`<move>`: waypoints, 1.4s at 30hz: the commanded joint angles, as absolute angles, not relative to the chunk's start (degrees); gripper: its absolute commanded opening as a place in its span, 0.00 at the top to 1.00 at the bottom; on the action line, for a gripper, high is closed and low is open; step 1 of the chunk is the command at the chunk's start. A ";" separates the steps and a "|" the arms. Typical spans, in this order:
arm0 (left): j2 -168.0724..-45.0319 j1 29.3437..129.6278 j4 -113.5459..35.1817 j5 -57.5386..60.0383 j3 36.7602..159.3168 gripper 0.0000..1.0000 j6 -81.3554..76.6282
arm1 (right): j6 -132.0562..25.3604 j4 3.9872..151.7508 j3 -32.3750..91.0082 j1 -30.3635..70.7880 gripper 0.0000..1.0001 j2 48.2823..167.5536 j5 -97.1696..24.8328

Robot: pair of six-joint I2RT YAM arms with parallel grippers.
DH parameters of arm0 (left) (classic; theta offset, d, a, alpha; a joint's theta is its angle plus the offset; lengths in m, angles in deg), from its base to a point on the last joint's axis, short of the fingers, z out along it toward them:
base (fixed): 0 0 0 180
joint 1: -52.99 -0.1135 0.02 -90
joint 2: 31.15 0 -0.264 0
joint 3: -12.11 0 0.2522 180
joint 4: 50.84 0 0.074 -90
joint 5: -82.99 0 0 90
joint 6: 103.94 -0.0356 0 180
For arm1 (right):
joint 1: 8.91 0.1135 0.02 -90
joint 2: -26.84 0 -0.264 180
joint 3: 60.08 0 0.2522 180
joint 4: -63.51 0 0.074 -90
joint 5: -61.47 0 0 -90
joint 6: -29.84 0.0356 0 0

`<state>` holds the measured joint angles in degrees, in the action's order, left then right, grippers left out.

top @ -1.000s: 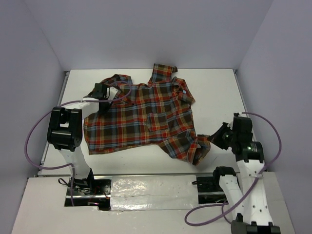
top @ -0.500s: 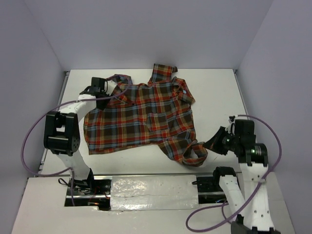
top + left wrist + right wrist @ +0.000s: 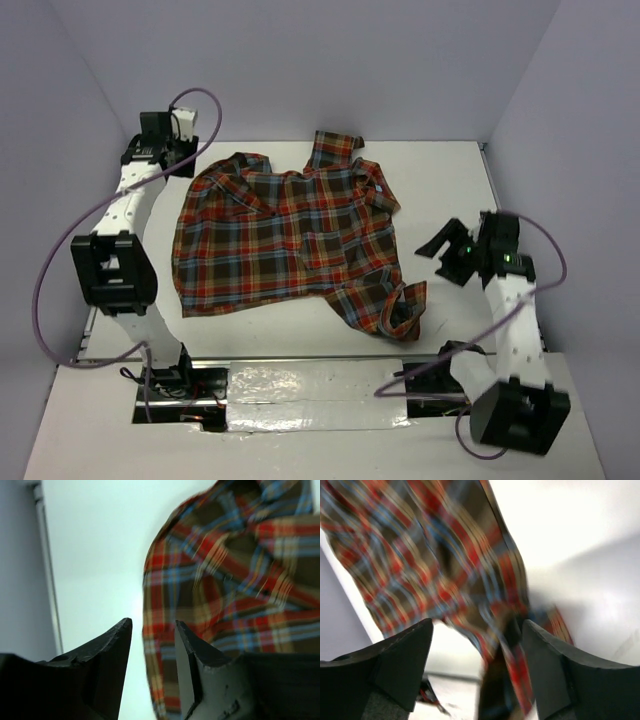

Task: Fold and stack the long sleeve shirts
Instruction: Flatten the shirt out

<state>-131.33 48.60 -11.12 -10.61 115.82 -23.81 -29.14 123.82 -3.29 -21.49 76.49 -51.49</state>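
A plaid flannel button-up shirt [image 3: 285, 240] in red-orange, dark brown and light blue checks lies spread, a little rumpled, over the middle of a white surface [image 3: 450, 180]. One strip of its cloth reaches towards the far edge. A rumpled, folded-over part [image 3: 395, 305] lies towards the near edge, right of centre. A chest pocket [image 3: 320, 245] faces up near the middle of the shirt.

The left arm stretches to the far left corner. Its black left claw [image 3: 153, 624] hangs above the bare surface just beside the shirt's edge. The jaws stand partly apart with nothing between them. The wrist view is blurred.

The right arm stands towards the right edge. The right claw [image 3: 441, 254] points at the shirt from a short way off and does not touch it. Its jaws are spread wide and hold nothing. In the blurred right wrist view, plaid cloth fills the gap beyond the fingers [image 3: 400, 660].
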 commanded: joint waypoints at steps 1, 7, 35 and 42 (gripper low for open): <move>-140.46 49.38 -9.58 -4.20 123.84 0.49 -16.41 | -30.27 109.10 6.49 -20.61 0.22 88.22 -51.47; -154.36 49.65 -5.52 -1.91 136.51 0.52 -9.64 | -27.47 100.31 14.14 -18.76 0.33 103.35 -53.58; -168.26 49.12 -20.11 -3.31 140.13 0.93 1.79 | -27.55 86.77 23.03 -9.27 0.77 136.71 -53.14; -160.44 48.86 -22.05 -5.60 133.45 1.00 -3.56 | -27.46 85.09 18.72 -9.53 1.00 131.79 -50.61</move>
